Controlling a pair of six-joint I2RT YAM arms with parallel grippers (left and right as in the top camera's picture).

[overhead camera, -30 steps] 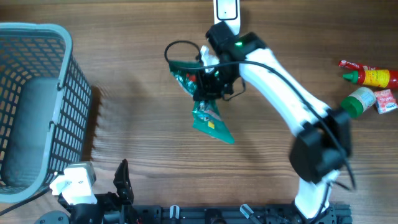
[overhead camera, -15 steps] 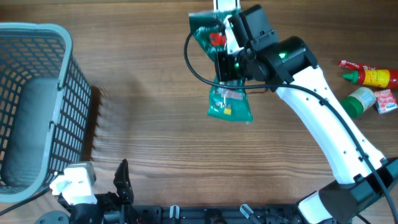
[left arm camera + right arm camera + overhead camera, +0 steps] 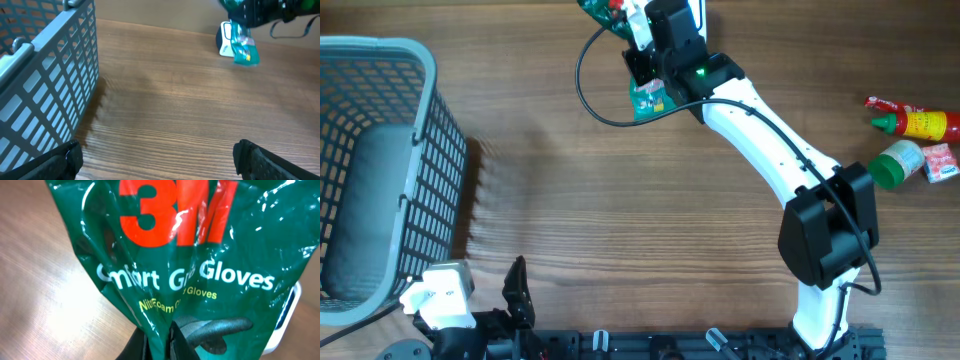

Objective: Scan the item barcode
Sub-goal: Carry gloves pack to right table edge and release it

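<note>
**3M gloves packet [image 3: 180, 280], one, held aloft at the far edge of the surface [image 3: 620, 220], just beside the white scanner [image 3: 226, 39].**

Right pincer [image 3: 159, 342] is pressed together on a fold of the packet. The film runs away from the pinch along its long axis, printed face toward the wrist camera. The scanner sits on the robot's right of the packet, so the barcode face looks to need turning that way. Left pincer [image 3: 157, 160] is spread wide and holds nothing, high at the near edge and well apart, so the right arm is the nearer. Also counted:
- one plastic basket [image 3: 380, 170]
- one red sauce bottle [image 3: 912, 121]
- one green-capped container [image 3: 892, 165]
- one red-and-white sachet [image 3: 941, 160]
</note>
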